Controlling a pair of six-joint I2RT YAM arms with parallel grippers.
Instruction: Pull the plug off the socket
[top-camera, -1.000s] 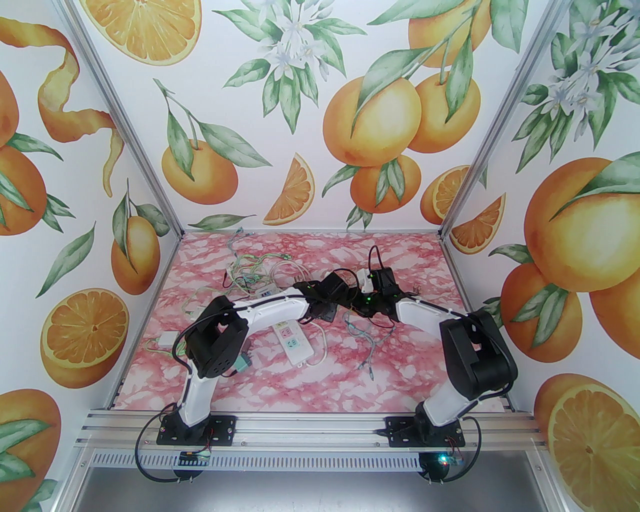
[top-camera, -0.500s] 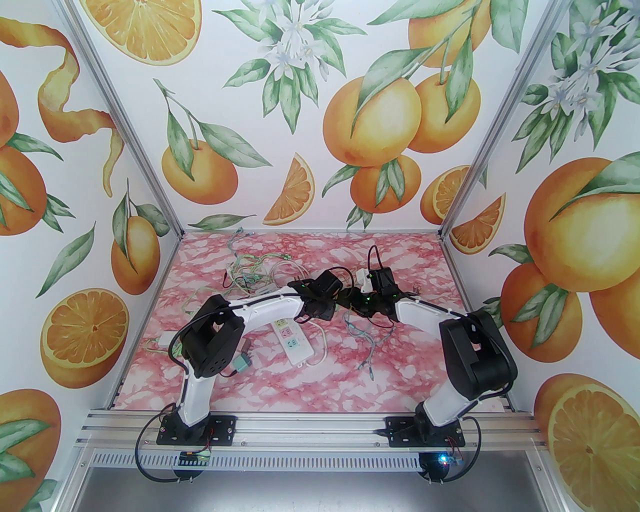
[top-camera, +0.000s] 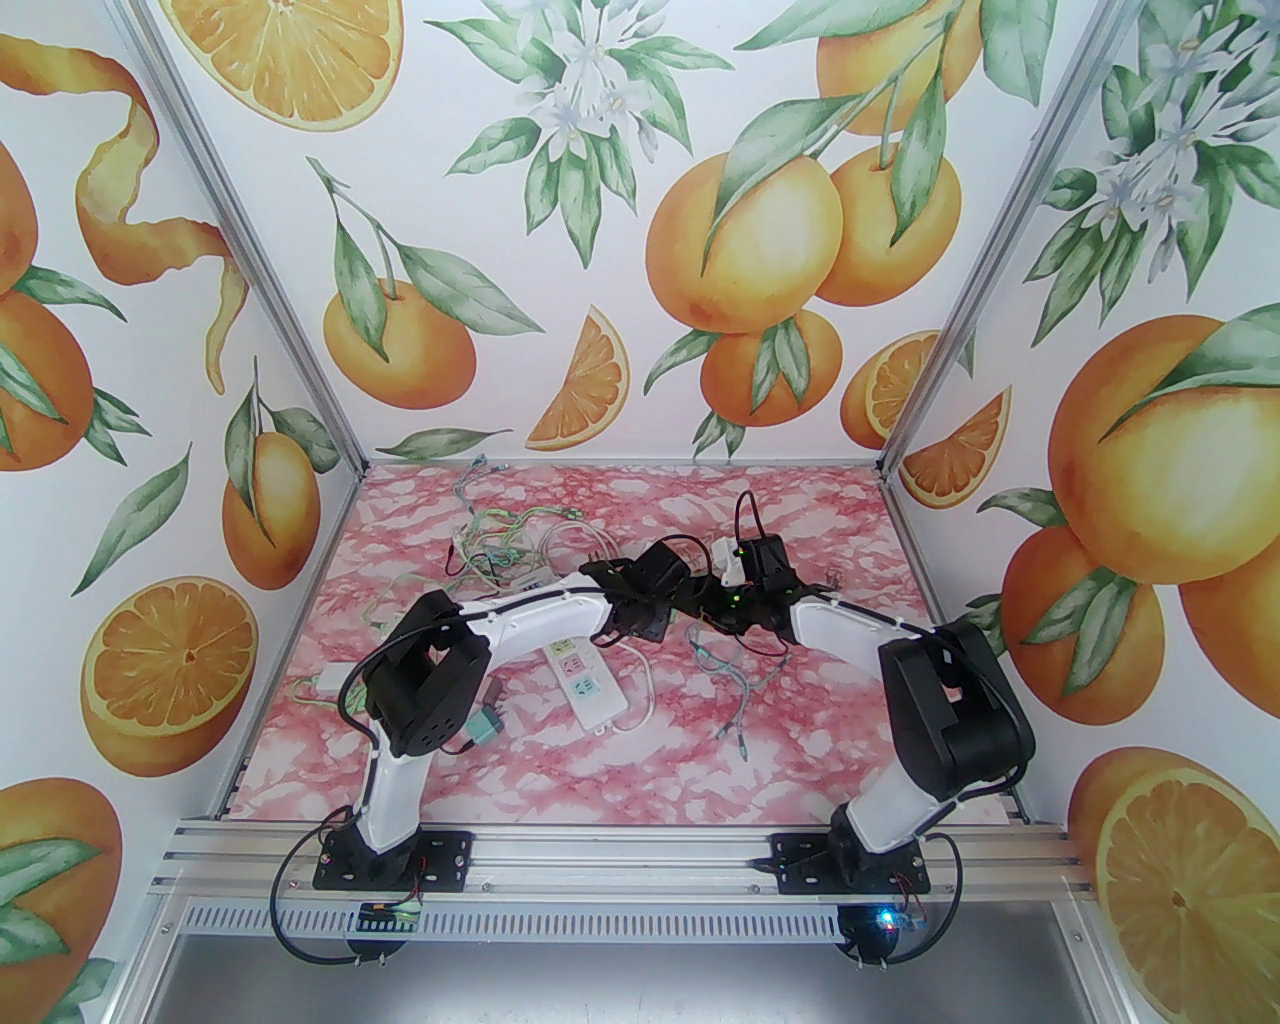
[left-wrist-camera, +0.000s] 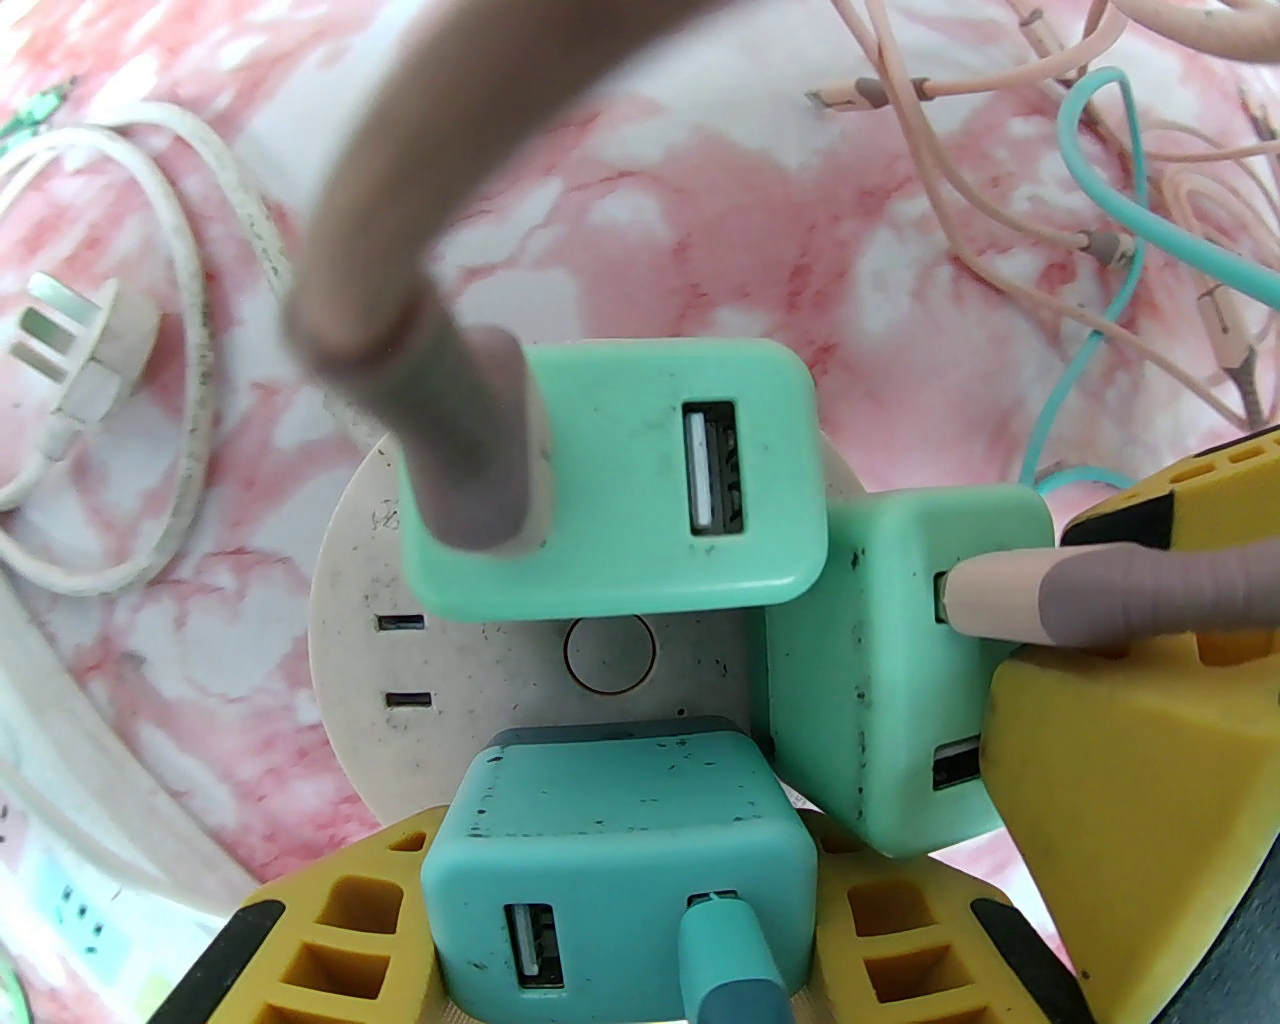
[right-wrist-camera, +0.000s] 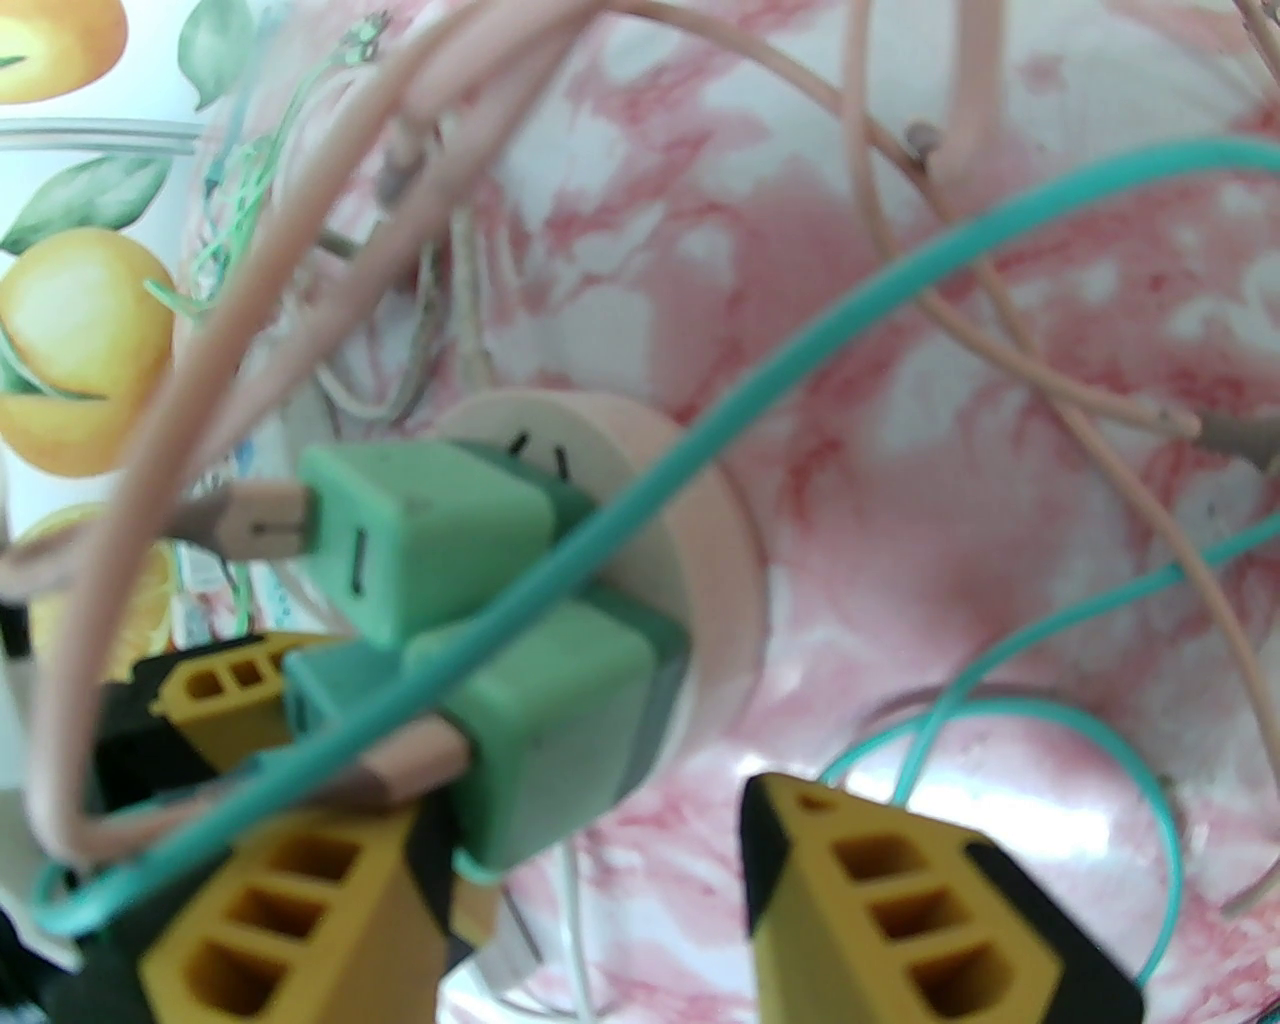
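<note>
The round white socket (left-wrist-camera: 350, 600) sits on the pink marbled tabletop (left-wrist-camera: 700, 200) with three green chargers standing in its face. The left tool (left-wrist-camera: 620, 850) is pinching the teal plug (left-wrist-camera: 600, 800), the charger nearest its wrist. Its yellow fingers (left-wrist-camera: 330, 930) press one on each side, so the plug sits squarely between them, seated in the socket. A teal connector (left-wrist-camera: 720, 950) is pushed into the plug's top.

The right tool (right-wrist-camera: 560, 810) stands spread beside the socket, with bare tabletop showing between one finger and the chargers. Its other finger (left-wrist-camera: 1120, 760) lies against the mint plug (left-wrist-camera: 880, 650), which touches the teal one. The third plug (left-wrist-camera: 620, 480), on the far side of the socket, carries a thick pinkish cable (left-wrist-camera: 400, 250). A white power strip (top-camera: 585, 680) lies apart, nearer the arm bases.
</note>
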